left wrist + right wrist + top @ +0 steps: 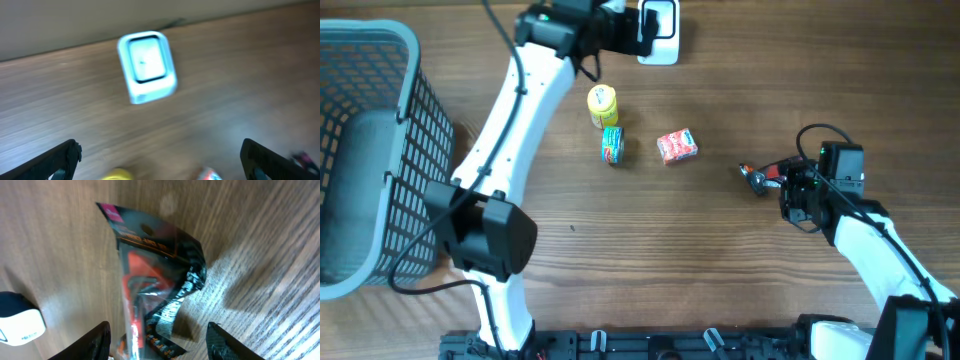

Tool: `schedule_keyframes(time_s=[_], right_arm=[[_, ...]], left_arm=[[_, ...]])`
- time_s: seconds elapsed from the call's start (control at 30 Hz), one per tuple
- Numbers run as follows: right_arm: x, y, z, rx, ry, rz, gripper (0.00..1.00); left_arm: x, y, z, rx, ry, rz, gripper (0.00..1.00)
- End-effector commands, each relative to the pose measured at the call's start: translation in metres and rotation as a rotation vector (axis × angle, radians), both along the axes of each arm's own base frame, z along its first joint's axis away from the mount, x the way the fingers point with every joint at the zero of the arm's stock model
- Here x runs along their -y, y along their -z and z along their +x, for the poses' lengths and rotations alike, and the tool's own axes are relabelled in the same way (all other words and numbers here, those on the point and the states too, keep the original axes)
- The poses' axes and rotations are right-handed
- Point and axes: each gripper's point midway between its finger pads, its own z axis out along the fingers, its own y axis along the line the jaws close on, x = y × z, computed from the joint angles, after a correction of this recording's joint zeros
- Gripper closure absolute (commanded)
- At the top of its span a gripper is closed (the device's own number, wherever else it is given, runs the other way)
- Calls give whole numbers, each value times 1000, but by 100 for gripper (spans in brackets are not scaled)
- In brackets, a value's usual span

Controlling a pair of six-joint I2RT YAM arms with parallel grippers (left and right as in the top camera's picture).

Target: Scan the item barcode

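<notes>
A black-and-red foil packet (150,280) stands crumpled between the fingers of my right gripper (160,340). The left finger (97,340) is close to it, and a gap shows at the right finger (225,342). From above, the packet (753,176) juts left out of the right gripper (770,180). The white scanner (660,40) lies at the table's far edge. My left gripper (638,28) hovers beside it, and its wrist view shows the scanner (146,65) ahead of the wide-open gripper (160,150), which holds nothing.
A yellow can (603,105), a teal can (612,145) and a red packet (677,147) lie mid-table. A grey basket (415,120) stands at the left edge. The left arm (510,130) stretches across the table's left half.
</notes>
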Motion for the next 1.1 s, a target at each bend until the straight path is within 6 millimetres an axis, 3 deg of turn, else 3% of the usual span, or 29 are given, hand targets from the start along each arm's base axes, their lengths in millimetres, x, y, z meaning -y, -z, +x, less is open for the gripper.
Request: schedule_keyframes(time_s=[0.0,0.2,0.43,0.53,0.67,0.93,1.0,1.07], right_arm=[[-1,2,6,-12,35,9,39],[1,1,14,18,56,6,54],[-1,19,15,-22,78,36,56],[-4,26,19,-24,69,51,69],[-5,29,21,-20,50,49,95],[-1,15,26,42,-41,-8,95],[14,2,26,73,-32,-45,95],[44,-12,20,93,18,-103,95]], left_arm=[[-48,-5,15,28,-101,52,0],[-82,-2,22,15,-162,56,0],[-106,-1,26,13,-209,64,0],[-114,1,26,5,-223,66,0],[-116,4,24,-9,-225,69,0],[-113,9,18,-47,-215,58,0],[-111,11,14,-64,-207,55,0],[-103,12,11,-77,-175,23,0]])
